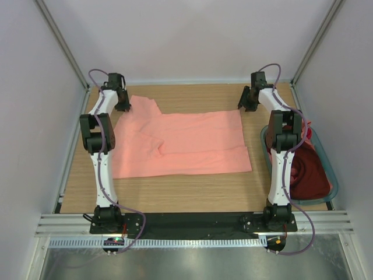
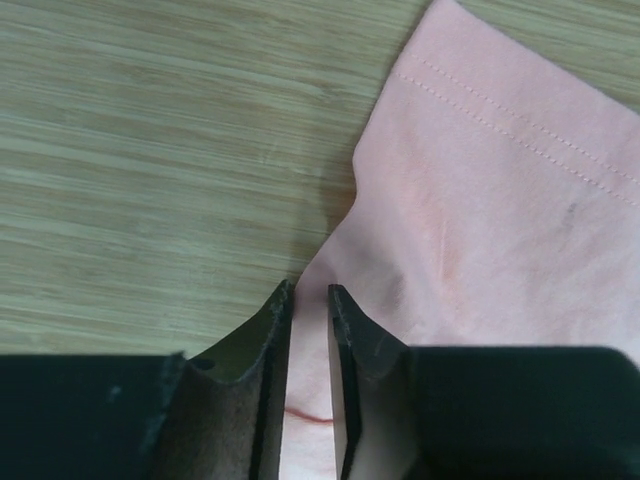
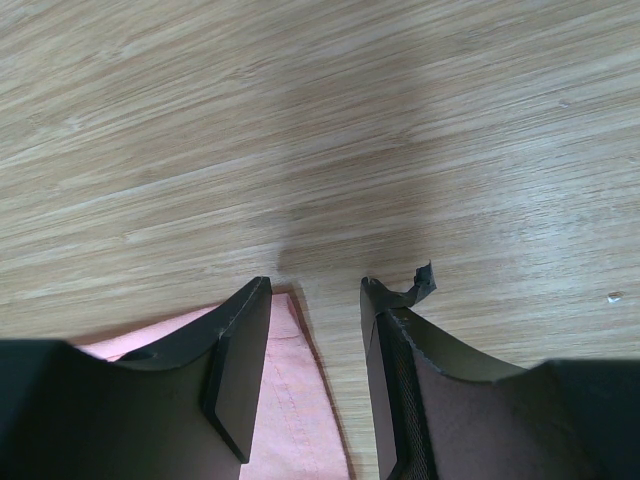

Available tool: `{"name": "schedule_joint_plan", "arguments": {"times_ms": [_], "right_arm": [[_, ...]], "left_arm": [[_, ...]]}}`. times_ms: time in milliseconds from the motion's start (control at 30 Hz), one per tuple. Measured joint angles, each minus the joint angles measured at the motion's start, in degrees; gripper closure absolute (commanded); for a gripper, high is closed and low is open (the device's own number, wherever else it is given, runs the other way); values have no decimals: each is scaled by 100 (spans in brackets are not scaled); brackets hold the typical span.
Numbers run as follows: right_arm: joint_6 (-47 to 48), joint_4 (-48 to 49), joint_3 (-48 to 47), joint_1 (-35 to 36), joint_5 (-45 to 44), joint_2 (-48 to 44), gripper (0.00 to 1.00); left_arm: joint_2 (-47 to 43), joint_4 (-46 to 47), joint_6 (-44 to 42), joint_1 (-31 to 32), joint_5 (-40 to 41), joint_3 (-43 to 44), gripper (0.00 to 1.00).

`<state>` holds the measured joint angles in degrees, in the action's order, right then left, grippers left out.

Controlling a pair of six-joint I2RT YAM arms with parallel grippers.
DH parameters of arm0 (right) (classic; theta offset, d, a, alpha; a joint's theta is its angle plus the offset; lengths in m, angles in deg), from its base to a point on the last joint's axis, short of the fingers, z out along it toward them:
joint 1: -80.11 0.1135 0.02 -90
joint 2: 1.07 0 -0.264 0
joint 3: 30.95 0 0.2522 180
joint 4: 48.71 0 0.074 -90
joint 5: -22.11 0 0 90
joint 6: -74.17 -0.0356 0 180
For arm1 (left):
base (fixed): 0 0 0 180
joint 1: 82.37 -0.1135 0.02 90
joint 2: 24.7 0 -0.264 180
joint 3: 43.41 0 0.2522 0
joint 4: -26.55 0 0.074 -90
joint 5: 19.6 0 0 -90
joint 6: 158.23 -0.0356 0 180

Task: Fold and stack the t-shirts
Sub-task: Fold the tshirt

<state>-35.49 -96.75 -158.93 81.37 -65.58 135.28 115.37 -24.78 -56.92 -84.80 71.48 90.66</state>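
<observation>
A salmon-pink t-shirt [image 1: 186, 143] lies spread flat across the middle of the table, with a few creases near its left side. My left gripper [image 1: 123, 107] is down at its far left corner by the sleeve. In the left wrist view the left gripper [image 2: 310, 290] stands open by a narrow gap, with the pink t-shirt [image 2: 500, 200] showing in the gap. My right gripper [image 1: 246, 105] is at the far right corner. In the right wrist view the right gripper [image 3: 315, 285] is open, over the hemmed corner of the t-shirt [image 3: 290, 400]. A dark maroon t-shirt [image 1: 309, 175] lies crumpled in the basket.
The grey-teal plastic basket [image 1: 333, 181] stands at the table's right edge, partly behind the right arm. Bare wood runs along the far edge and in front of the pink shirt. White walls close in both sides.
</observation>
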Motion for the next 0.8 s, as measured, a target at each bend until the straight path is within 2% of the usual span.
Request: {"name": "schedule_joint_plan", "arguments": {"times_ms": [367,800], "right_arm": [[-17,-2,0,-4,13,0,52],[-24,-212,-374,-13,114,201,51]], "left_arm": [[20,-186,22,142,302,85,100],[33,-308,37,155,280,142,100]]}}
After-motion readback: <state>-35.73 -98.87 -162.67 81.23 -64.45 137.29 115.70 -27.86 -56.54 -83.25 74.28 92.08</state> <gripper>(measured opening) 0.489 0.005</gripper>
